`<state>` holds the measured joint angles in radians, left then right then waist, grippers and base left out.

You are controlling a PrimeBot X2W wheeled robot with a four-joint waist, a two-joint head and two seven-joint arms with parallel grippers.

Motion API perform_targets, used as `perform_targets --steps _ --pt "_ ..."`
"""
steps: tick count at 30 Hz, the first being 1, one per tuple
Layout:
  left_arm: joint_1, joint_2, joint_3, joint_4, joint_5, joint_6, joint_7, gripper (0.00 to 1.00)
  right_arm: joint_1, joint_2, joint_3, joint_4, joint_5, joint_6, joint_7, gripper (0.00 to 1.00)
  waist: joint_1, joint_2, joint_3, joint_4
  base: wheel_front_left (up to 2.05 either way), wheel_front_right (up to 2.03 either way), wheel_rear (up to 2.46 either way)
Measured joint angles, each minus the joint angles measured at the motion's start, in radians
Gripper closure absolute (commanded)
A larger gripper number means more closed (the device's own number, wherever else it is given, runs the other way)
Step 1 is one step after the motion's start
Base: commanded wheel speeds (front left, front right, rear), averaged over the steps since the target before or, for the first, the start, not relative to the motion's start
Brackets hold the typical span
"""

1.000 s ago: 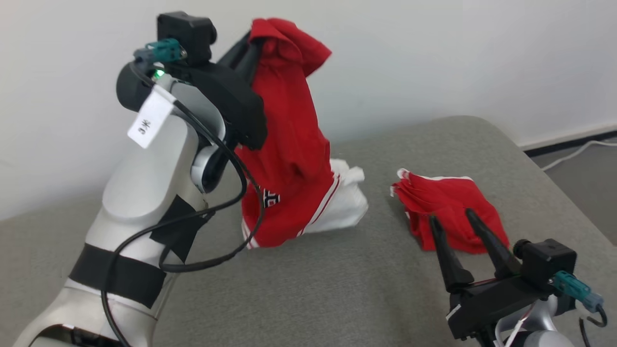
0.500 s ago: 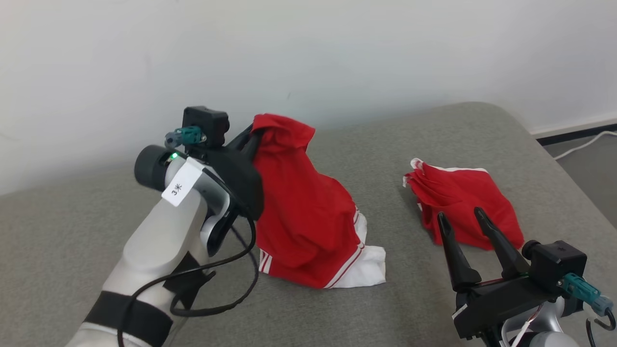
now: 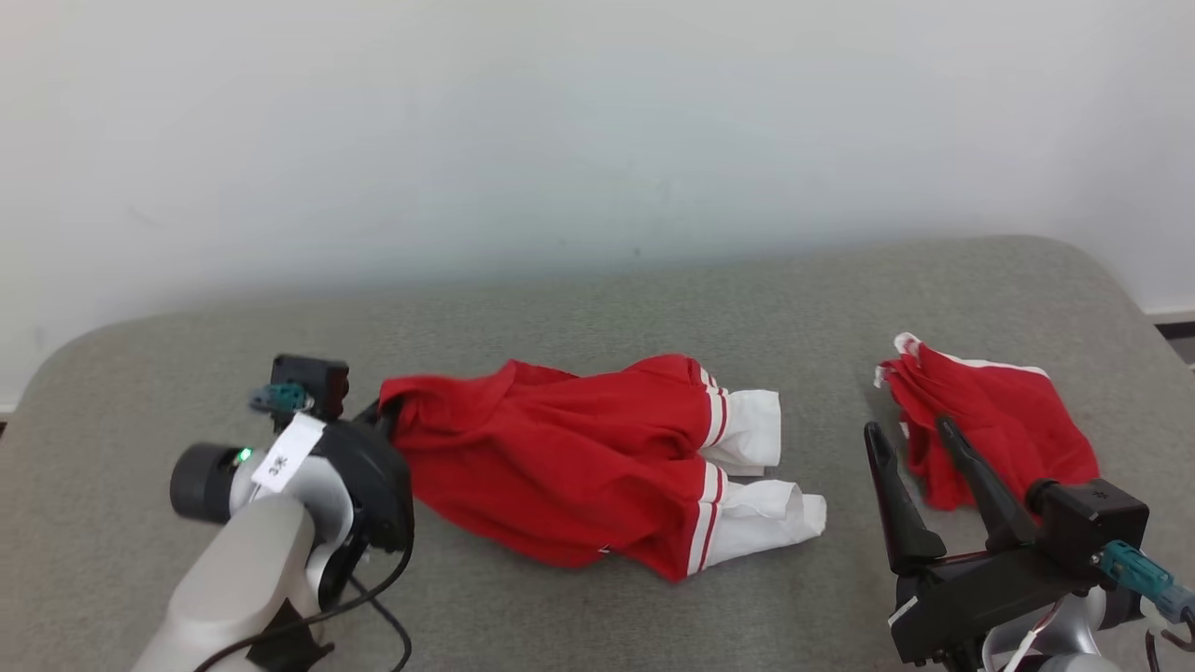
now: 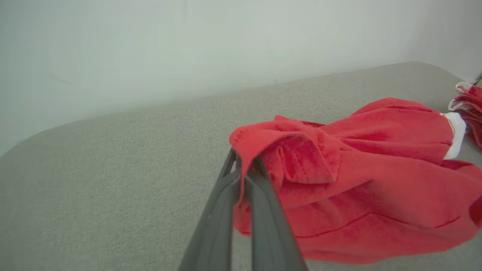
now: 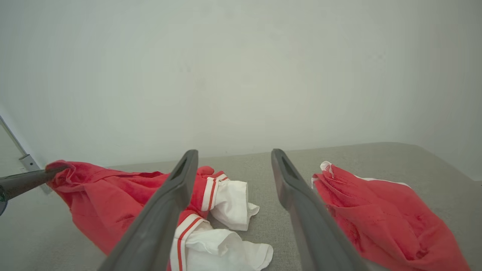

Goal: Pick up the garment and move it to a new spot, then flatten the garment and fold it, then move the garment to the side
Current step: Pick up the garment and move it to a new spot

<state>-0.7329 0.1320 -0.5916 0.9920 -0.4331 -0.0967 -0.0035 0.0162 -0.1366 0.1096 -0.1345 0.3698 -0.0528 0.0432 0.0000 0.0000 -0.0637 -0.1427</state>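
A red garment with white, red-striped cuffs lies stretched across the grey surface, cuffs pointing right. My left gripper is shut on its left edge, low over the surface; the left wrist view shows the fingers pinching a fold of the red garment at the left gripper. My right gripper stands open at the lower right with nothing between its fingers. In the right wrist view the right gripper points between the garment and a second red cloth.
A second crumpled red cloth with white trim lies at the right, just beyond my right gripper, also seen as the red cloth. A pale wall rises behind the surface. The surface's rounded edges curve away at the far left and right.
My left gripper has come down and to the left with the garment, which went from hanging upright to lying stretched on the surface. The head camera has tilted too. The right gripper stays open.
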Motion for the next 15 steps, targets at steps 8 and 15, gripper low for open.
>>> perform_targets --steps 8,15 --pt "0.048 0.038 0.035 0.067 -0.028 0.039 0.014 0.98 -0.009 0.011 0.034 0.003 0.0 0.001 0.001 0.0 0.0 0.0 -0.007 0.051 0.0 0.0 0.0" --pt "0.047 0.038 0.051 0.09 -0.035 0.062 0.03 0.0 -0.026 0.015 0.054 0.01 0.0 0.009 0.002 0.0 0.0 0.0 0.0 0.039 0.0 0.0 0.0"
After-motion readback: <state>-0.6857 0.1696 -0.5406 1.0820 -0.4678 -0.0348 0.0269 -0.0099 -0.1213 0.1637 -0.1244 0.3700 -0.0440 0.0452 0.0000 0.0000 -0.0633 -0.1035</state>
